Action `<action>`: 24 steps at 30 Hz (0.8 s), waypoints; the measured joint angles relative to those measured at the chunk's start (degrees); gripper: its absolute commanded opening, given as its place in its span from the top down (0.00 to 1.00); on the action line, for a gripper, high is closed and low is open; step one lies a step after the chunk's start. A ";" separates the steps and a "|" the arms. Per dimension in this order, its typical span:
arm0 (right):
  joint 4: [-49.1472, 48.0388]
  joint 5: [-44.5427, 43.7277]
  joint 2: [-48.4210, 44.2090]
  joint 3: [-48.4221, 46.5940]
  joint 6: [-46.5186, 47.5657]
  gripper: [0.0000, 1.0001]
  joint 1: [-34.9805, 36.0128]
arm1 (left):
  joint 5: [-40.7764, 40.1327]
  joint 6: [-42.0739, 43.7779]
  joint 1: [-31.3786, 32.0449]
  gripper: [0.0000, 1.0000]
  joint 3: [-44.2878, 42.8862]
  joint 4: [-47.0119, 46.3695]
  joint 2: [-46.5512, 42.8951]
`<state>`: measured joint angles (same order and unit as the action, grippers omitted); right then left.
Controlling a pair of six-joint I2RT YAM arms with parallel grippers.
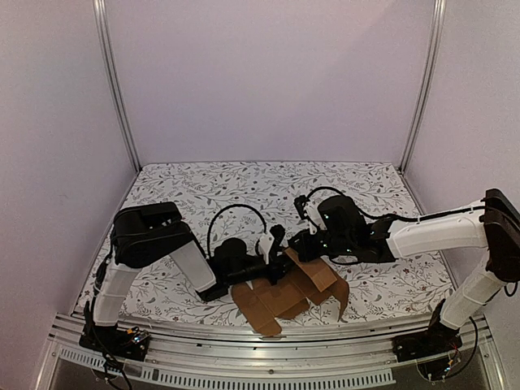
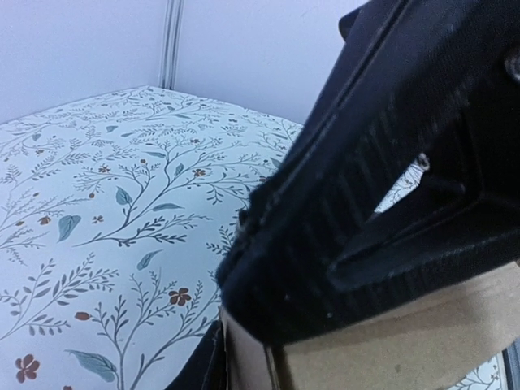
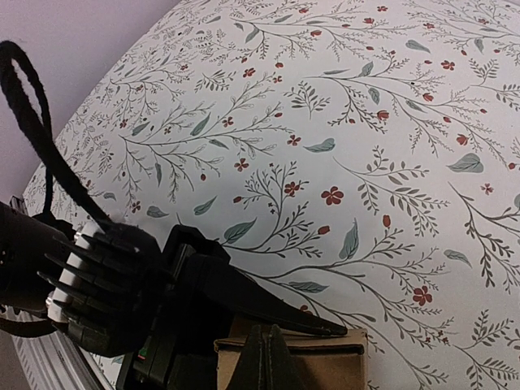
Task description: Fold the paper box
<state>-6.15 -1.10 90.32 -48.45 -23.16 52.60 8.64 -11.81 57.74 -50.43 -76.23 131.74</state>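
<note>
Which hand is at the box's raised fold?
The right hand, reaching in from the right, is at the far edge of the raised fold. The left hand sits further left, by the flatter part of the box.

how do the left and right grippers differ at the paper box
The left gripper reaches from the left, ending left of the far corner of the paper box; the right gripper reaches from the right, ending right of it. The left's finger lies right on cardboard; the right's contact is unclear. Both are at its far side.

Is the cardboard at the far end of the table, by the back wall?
No, the paper box lies at the near edge of the table.
</note>
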 measured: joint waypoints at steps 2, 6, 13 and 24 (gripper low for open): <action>-0.04 0.00 0.00 0.02 0.00 1.00 0.00 | 0.02 -0.04 0.00 0.79 -0.85 -0.02 0.11; -0.26 0.00 0.00 0.11 0.00 1.00 0.00 | -0.02 0.17 -0.02 0.95 -2.27 -0.02 0.61; -0.35 -0.02 -0.07 0.33 0.00 1.00 0.00 | 0.59 1.18 -0.04 1.00 -2.99 0.07 1.05; -0.46 0.00 -0.17 0.48 -0.04 1.00 0.00 | -0.11 3.39 -0.02 0.79 -2.60 -0.17 1.05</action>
<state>-6.61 -1.10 90.15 -47.97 -23.20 52.60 8.54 -8.43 57.71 -53.04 -76.40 132.79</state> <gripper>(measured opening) 0.004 0.127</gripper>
